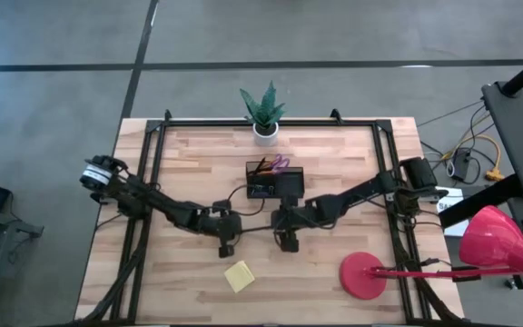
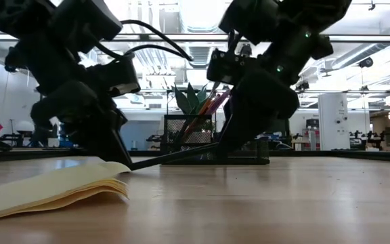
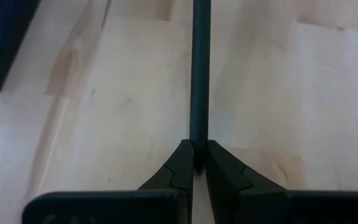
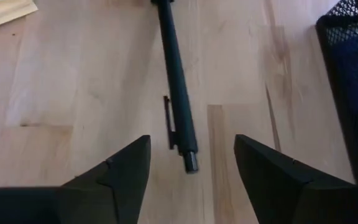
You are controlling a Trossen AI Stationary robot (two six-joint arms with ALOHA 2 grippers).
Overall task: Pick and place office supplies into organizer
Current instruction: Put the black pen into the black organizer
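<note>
— Where is the slim dark matte pen with a side clip (image 4: pixel 178 93)?

— On the wooden table, one end pinched in the closed left gripper (image 3: pixel 196 167), the other end between the half-open, empty fingers of the right gripper (image 4: pixel 191 163), near the black mesh organizer (image 4: pixel 352 81).

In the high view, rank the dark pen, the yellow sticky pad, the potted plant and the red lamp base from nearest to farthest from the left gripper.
From the left gripper:
1. Dark pen, pinched in its fingers.
2. Yellow sticky pad, just past it toward the near edge.
3. Potted plant.
4. Red lamp base.
</note>
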